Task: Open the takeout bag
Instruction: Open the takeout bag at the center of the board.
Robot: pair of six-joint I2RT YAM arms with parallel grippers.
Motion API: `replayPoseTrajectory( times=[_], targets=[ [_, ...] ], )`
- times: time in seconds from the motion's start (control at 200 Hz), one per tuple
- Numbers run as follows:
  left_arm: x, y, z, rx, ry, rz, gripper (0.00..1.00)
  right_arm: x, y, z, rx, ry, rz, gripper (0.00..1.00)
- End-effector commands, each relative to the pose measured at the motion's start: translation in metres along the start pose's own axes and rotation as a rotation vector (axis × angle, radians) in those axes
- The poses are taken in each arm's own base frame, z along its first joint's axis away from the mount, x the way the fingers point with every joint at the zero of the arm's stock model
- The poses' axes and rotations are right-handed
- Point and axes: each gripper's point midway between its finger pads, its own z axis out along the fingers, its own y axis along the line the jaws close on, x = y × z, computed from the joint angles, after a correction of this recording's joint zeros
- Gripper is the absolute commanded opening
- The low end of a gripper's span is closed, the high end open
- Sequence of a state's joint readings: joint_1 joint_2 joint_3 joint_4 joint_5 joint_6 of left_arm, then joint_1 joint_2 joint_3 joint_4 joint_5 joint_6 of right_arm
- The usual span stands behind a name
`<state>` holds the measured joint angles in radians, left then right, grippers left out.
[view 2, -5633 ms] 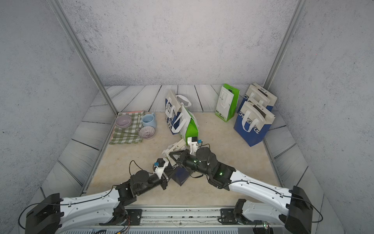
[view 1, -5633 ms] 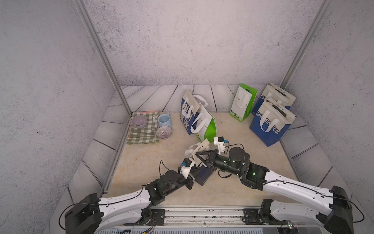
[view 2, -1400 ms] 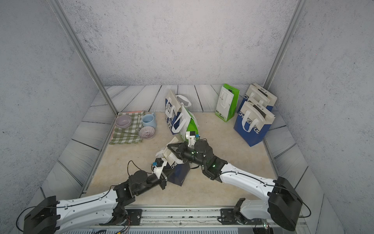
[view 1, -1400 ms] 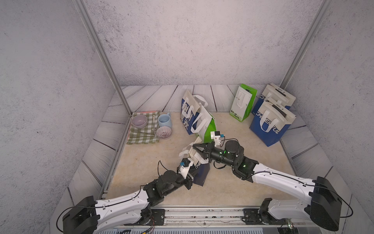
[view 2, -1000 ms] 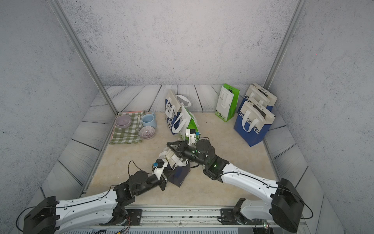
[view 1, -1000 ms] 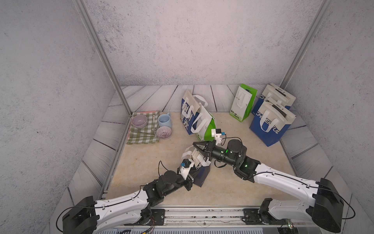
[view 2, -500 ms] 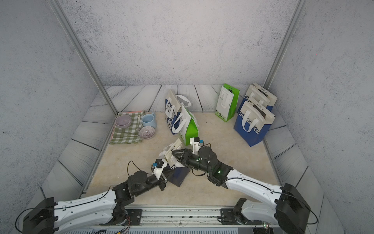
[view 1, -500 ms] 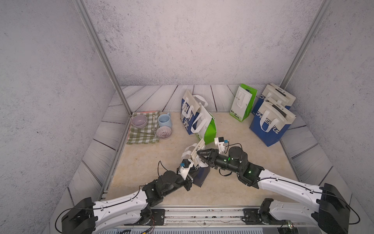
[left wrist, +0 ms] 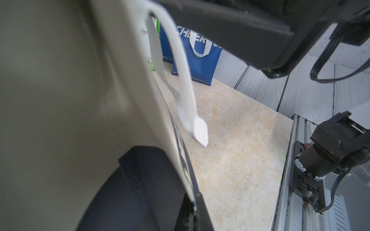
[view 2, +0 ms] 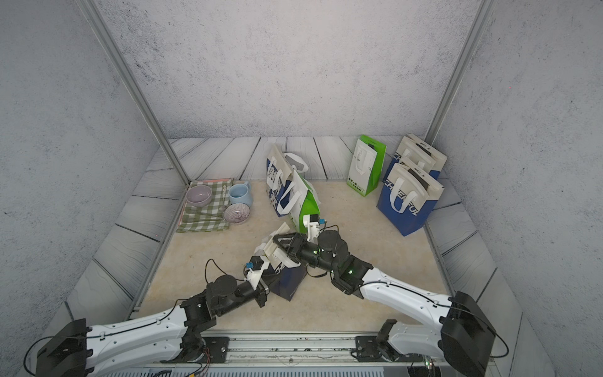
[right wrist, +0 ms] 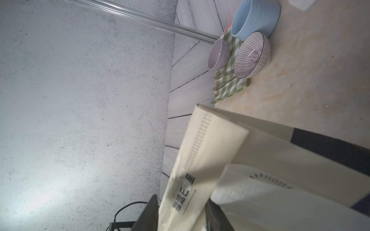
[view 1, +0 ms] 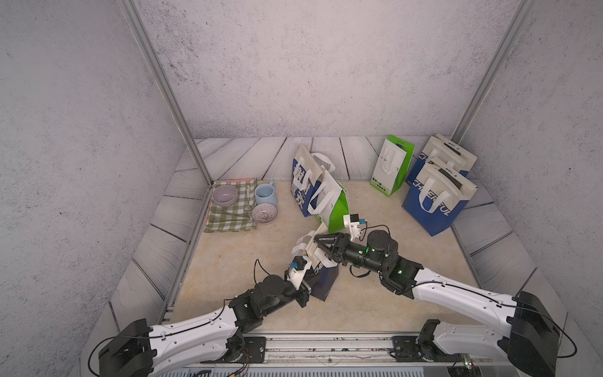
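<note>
The takeout bag (view 1: pixel 326 281) (view 2: pixel 288 284), navy below and cream above, stands tilted in mid-table in both top views. My left gripper (view 1: pixel 310 278) (left wrist: pixel 193 208) is shut on its near side wall, and the cream wall (left wrist: pixel 80 100) fills the left wrist view beside a white handle (left wrist: pixel 186 80). My right gripper (view 1: pixel 318 246) (view 2: pixel 277 243) is at the bag's top. Its jaws are open on either side of the cream top flap (right wrist: pixel 202 152), which lies between the fingers (right wrist: pixel 149 214).
Several other bags stand behind: a blue-white and a green one (view 1: pixel 315 187), a green-white one (view 1: pixel 391 166), two blue ones (view 1: pixel 437 202). A checked cloth (view 1: pixel 228 217) with two bowls and a blue mug (view 1: pixel 265 194) lies back left. The arms' rail (view 1: pixel 326 339) runs along the front.
My right gripper's jaws have widened around the bag's top flap and dropped slightly toward the bag. The left gripper has kept its hold on the side wall.
</note>
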<state>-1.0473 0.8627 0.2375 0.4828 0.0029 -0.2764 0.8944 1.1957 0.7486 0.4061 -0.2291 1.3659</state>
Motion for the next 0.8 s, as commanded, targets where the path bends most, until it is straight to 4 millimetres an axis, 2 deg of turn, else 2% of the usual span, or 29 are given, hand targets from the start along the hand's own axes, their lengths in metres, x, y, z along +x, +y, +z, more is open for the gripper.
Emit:
replayPoseTrajectory(
  times=[0.0, 0.265, 0.48, 0.796],
  targets=[
    [-0.013, -0.005, -0.001, 0.020, -0.041, 0.016, 0.00, -0.003, 0.008, 0.006, -0.036, -0.002, 0.024, 0.39],
    [-0.012, -0.006, 0.000, 0.025, -0.037, 0.013, 0.00, -0.001, 0.010, 0.011, -0.048, 0.019, 0.076, 0.36],
    [-0.011, -0.005, 0.000, 0.023, -0.035, 0.013, 0.00, -0.007, 0.026, 0.007, -0.117, -0.008, 0.112, 0.29],
    [-0.009, -0.006, 0.001, 0.025, -0.030, 0.010, 0.00, -0.005, 0.025, 0.010, -0.122, 0.003, 0.131, 0.21]
  ],
)
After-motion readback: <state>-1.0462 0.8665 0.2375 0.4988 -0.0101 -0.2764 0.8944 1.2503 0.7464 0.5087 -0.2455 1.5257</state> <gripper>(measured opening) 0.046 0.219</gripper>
